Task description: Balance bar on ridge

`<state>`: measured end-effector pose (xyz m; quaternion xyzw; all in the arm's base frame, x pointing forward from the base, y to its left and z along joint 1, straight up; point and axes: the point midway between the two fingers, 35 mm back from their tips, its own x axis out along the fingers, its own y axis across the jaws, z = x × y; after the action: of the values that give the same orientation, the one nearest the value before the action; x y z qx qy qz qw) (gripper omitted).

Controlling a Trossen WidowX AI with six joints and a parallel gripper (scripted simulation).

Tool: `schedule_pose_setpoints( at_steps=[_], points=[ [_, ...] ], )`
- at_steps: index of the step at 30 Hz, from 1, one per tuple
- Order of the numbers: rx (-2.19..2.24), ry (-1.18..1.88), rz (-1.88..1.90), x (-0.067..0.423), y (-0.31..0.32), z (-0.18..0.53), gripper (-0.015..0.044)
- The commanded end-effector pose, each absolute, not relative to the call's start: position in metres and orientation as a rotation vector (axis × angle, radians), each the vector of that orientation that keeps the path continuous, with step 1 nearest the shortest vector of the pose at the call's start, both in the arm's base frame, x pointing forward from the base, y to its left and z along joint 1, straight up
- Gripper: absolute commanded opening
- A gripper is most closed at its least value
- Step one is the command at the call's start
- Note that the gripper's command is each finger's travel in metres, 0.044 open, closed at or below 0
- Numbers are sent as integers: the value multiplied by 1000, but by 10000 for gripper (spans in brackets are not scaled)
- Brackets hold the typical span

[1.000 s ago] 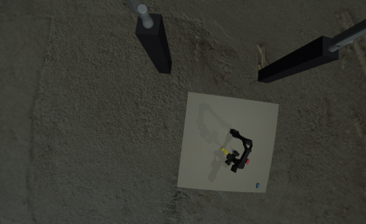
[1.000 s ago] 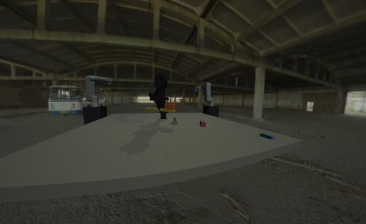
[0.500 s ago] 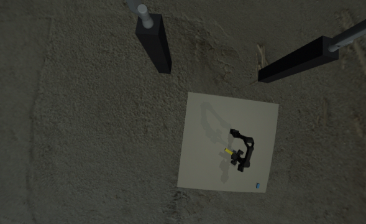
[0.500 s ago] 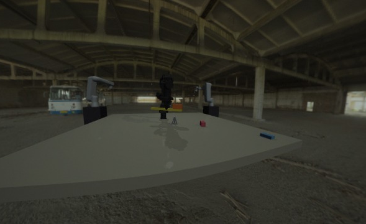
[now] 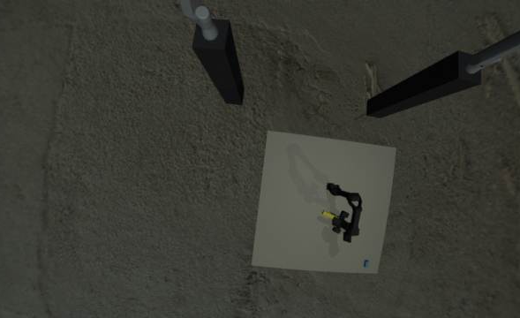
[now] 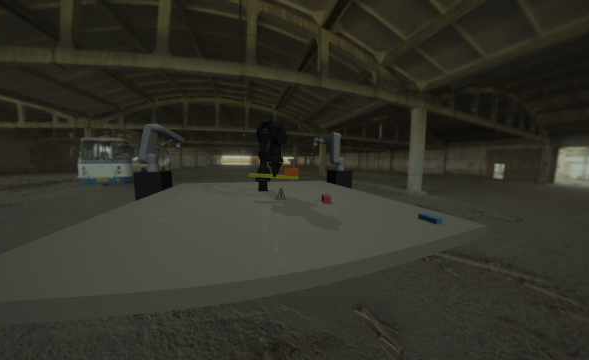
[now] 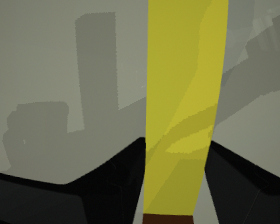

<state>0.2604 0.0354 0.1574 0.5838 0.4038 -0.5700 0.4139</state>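
Observation:
My gripper [image 5: 338, 221] [image 6: 272, 172] [image 7: 175, 145] is shut on the yellow bar [image 5: 327, 215] [image 6: 261, 176] [image 7: 184, 70] and holds it roughly level above the table [image 5: 286, 177] [image 6: 174, 240] [image 7: 44, 30]. The ridge [image 6: 280, 194] is a small grey wedge on the table, below the bar and a little toward the camera in the exterior view. It is hidden in the overhead and wrist views.
A red cube [image 6: 326, 199] lies right of the ridge. A blue block [image 5: 366, 263] [image 6: 430, 218] lies near the table's corner. Two grey arms on black pedestals [image 5: 220, 62] [image 5: 423, 84] [image 6: 151, 182] [image 6: 339, 177] stand beyond the table.

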Motion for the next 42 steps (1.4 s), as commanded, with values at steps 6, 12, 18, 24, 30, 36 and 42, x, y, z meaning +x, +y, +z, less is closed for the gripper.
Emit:
schedule_pose_setpoints(
  at_steps=[6, 12, 18, 24, 30, 36, 42],
  points=[
    [1474, 1016, -1428, 261, 38, 145, 0],
    [1473, 1016, -1427, 262, 38, 136, 0],
    [1471, 1017, -1426, 262, 37, 126, 0],
    [1470, 1018, -1425, 263, 37, 120, 0],
    [1470, 1018, -1425, 263, 37, 120, 0],
    [1470, 1018, -1425, 263, 37, 120, 0],
    [1470, 1018, -1425, 263, 37, 119, 0]
  ],
)
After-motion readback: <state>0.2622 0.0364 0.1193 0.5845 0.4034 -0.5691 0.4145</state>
